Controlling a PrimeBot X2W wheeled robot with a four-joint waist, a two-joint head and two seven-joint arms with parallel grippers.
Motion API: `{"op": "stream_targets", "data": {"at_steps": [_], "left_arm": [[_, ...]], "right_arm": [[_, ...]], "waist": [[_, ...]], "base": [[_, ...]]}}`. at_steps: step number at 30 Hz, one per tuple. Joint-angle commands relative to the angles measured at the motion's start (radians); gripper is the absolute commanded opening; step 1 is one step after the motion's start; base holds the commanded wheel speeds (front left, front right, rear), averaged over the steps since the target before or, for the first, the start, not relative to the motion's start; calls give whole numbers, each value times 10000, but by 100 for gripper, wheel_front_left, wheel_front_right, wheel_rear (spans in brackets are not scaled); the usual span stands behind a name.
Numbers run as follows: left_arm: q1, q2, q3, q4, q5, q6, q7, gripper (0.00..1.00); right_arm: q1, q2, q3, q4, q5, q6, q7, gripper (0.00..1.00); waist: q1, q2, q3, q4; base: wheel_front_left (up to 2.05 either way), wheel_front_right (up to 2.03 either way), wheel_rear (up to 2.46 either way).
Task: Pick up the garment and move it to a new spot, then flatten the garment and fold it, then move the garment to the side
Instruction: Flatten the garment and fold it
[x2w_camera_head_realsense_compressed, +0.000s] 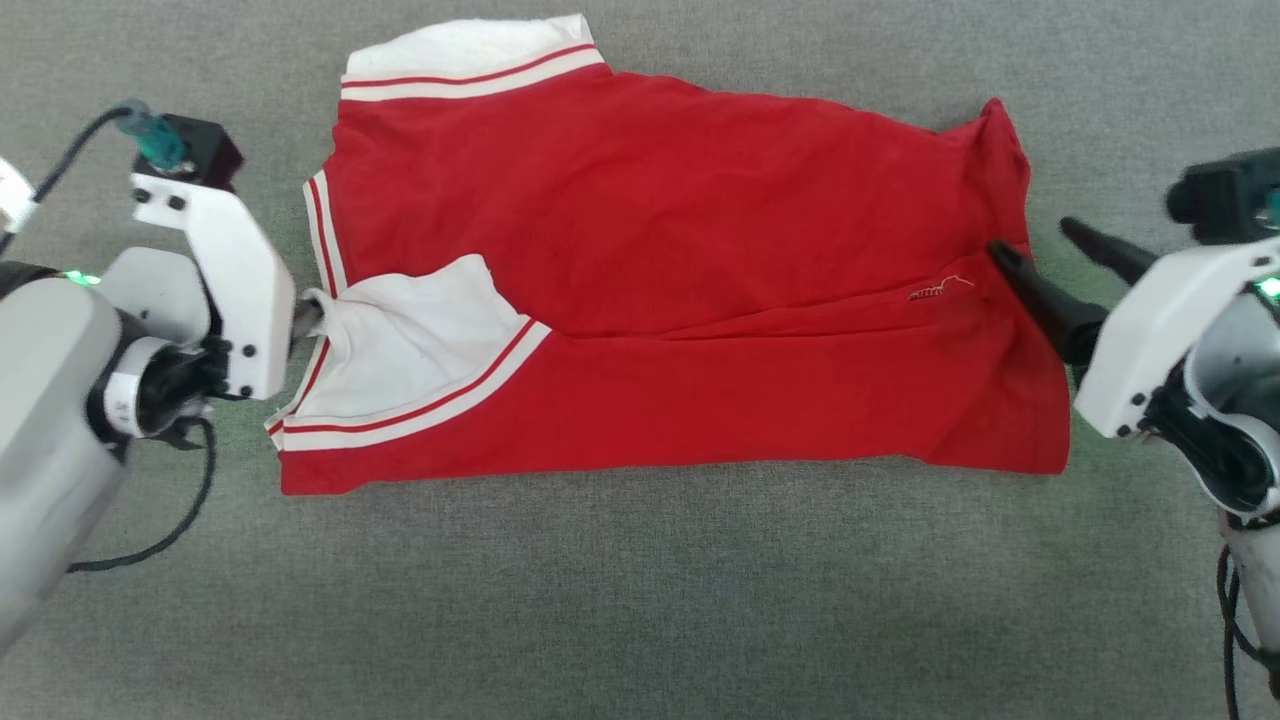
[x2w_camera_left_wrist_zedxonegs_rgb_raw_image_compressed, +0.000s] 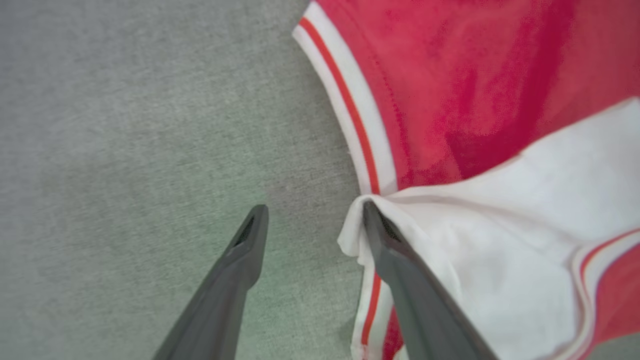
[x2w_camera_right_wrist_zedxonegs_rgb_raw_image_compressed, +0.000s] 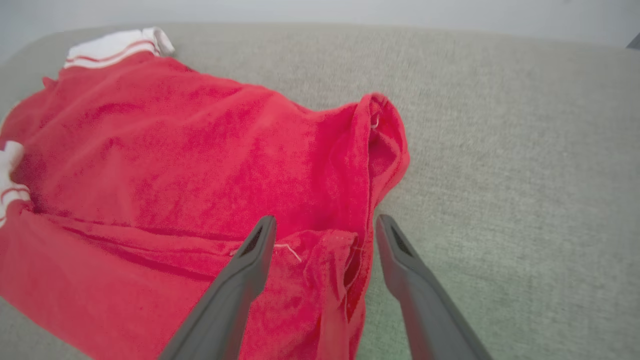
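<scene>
The garment (x2w_camera_head_realsense_compressed: 700, 250) is soft matt cloth, the grey surface (x2w_camera_head_realsense_compressed: 640, 600) rough-woven fabric, the fingers (x2w_camera_right_wrist_zedxonegs_rgb_raw_image_compressed: 225, 310) smooth matt plastic.

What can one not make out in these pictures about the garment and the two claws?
Head view: the fingers of the left claw hide behind its white wrist housing.
All views: the downward face of the garment, covered by its own cloth.
Head view: the small white mark near the right end, too small to read.
Left wrist view: whether the white sleeve is hooked on a finger or only touches it.
</scene>
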Motion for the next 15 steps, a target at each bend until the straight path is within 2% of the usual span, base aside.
{"op": "stream_targets", "data": {"at_steps": [1, 6, 15], "left_arm": [[135, 137, 37, -119, 55, 90, 56, 100], [595, 872, 202, -1461, -72, 593, 175, 100], [2091, 2214, 497, -4410, -558, 2190, 431, 100]], "right_arm": [[213, 40, -92, -95, -30, -2, -165, 100], [811, 355, -945, -819, -408, -2, -1155, 100], [2023, 1310, -2323, -2276, -1979, -2, -2998, 100]], "waist": [[0, 0, -57, 1], [0, 0, -202, 12], [0, 0, -396, -58]], "base": [[0, 0, 0], [0, 0, 0], [0, 0, 0]]}}
